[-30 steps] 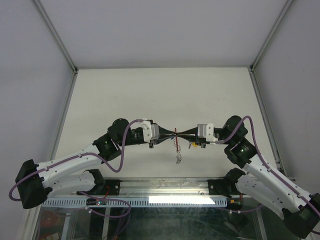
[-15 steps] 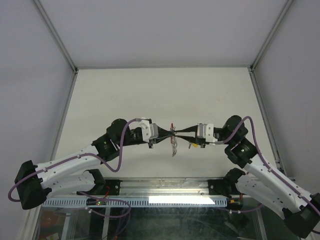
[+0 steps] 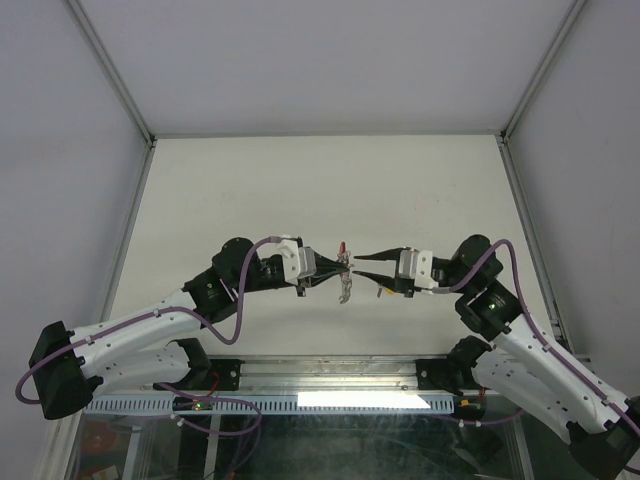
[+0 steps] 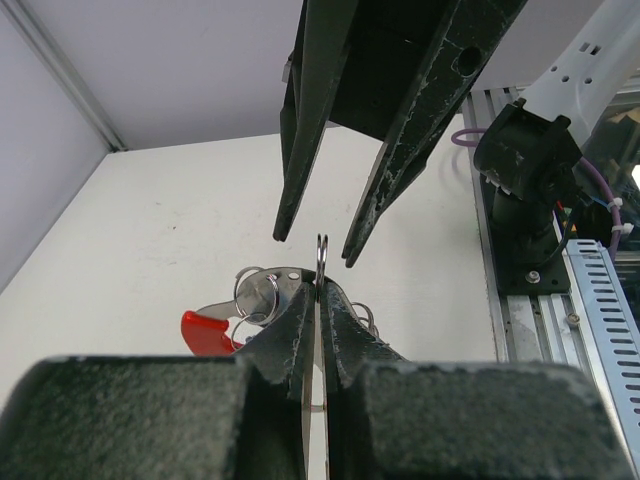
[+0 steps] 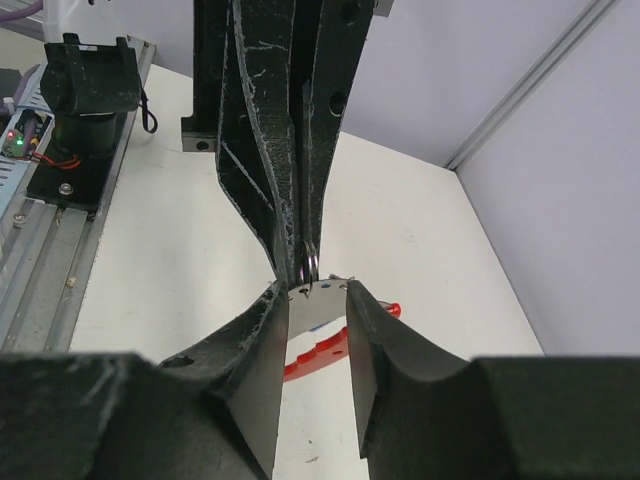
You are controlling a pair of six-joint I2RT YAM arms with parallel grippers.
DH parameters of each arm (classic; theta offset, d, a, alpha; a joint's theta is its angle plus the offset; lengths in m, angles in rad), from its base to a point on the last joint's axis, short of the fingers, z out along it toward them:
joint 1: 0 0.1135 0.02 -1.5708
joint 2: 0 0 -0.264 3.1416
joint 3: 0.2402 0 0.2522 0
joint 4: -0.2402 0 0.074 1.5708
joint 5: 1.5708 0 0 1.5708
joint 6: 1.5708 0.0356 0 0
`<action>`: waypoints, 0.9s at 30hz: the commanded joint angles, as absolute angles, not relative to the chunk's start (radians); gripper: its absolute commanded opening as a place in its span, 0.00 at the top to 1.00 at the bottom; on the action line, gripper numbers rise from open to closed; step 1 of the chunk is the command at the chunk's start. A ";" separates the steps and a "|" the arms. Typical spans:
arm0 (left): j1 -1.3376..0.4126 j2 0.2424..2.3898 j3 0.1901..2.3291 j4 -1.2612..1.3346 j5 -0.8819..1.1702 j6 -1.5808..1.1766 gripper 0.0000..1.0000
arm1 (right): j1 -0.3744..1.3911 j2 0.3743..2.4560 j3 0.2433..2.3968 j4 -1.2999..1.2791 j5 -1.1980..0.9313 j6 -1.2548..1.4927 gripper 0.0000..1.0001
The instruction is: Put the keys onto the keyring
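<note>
Left gripper (image 3: 343, 266) is clamped on the keyring (image 4: 258, 295), its ring edge-on to the right gripper (image 3: 358, 265), whose fingers sit apart, straddling it.

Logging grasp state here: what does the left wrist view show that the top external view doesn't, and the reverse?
Only left wrist: the metal ring seen edge-on, pinched between the fingers of the left gripper, its tip in line with the gap between the spread fingers of the right gripper. Only top external: the left arm and right arm whole, the table, and the chain dangling from the grasp. Both: left gripper shut on the keyring, right gripper open and facing it, red tab visible.
</note>
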State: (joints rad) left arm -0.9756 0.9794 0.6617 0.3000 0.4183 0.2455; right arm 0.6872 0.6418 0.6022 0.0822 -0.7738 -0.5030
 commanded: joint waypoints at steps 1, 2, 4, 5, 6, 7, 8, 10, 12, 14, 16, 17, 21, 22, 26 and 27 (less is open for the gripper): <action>-0.985 0.969 0.694 0.362 0.429 0.252 1.00 | 0.693 0.640 0.629 0.092 -0.756 -0.515 0.68; -0.985 0.971 0.696 0.357 0.432 0.254 1.00 | 0.694 0.646 0.632 0.092 -0.760 -0.515 0.68; -0.985 0.973 0.700 0.351 0.438 0.258 1.00 | 0.694 0.657 0.639 0.094 -0.769 -0.517 0.68; -0.985 0.975 0.703 0.348 0.440 0.260 1.00 | 0.693 0.663 0.642 0.095 -0.772 -0.517 0.69; -0.985 0.976 0.706 0.342 0.441 0.262 1.00 | 0.693 0.668 0.644 0.097 -0.776 -0.517 0.69; -0.986 0.977 0.707 0.338 0.442 0.264 1.00 | 0.693 0.672 0.646 0.099 -0.782 -0.516 0.70; -0.985 0.977 0.709 0.334 0.443 0.267 1.00 | 0.694 0.677 0.649 0.102 -0.785 -0.514 0.70; -0.985 0.977 0.711 0.328 0.443 0.271 1.00 | 0.693 0.682 0.652 0.105 -0.793 -0.511 0.72; -0.985 0.976 0.709 0.323 0.443 0.273 1.00 | 0.694 0.684 0.653 0.107 -0.798 -0.508 0.74; -0.985 0.974 0.709 0.321 0.442 0.274 1.00 | 0.693 0.684 0.653 0.109 -0.803 -0.505 0.76; -0.985 0.974 0.708 0.320 0.440 0.275 1.00 | 0.693 0.684 0.652 0.112 -0.805 -0.501 0.79; -0.985 0.974 0.707 0.319 0.439 0.275 1.00 | 0.693 0.683 0.652 0.115 -0.807 -0.495 0.80; -0.985 0.973 0.706 0.319 0.439 0.276 1.00 | 0.693 0.682 0.650 0.124 -0.818 -0.483 0.91; -0.985 0.973 0.707 0.319 0.439 0.276 1.00 | 0.693 0.685 0.652 0.123 -0.822 -0.482 0.95; -0.985 0.975 0.711 0.319 0.425 0.271 1.00 | 0.693 0.692 0.668 0.092 -0.835 -0.490 1.00; -0.985 0.976 0.712 0.318 0.416 0.269 1.00 | 0.693 0.693 0.677 0.075 -0.834 -0.499 1.00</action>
State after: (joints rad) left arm -0.9756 0.9810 0.6624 0.2752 0.4206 0.2581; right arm 0.6872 0.6884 0.6044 0.0696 -0.8154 -0.4919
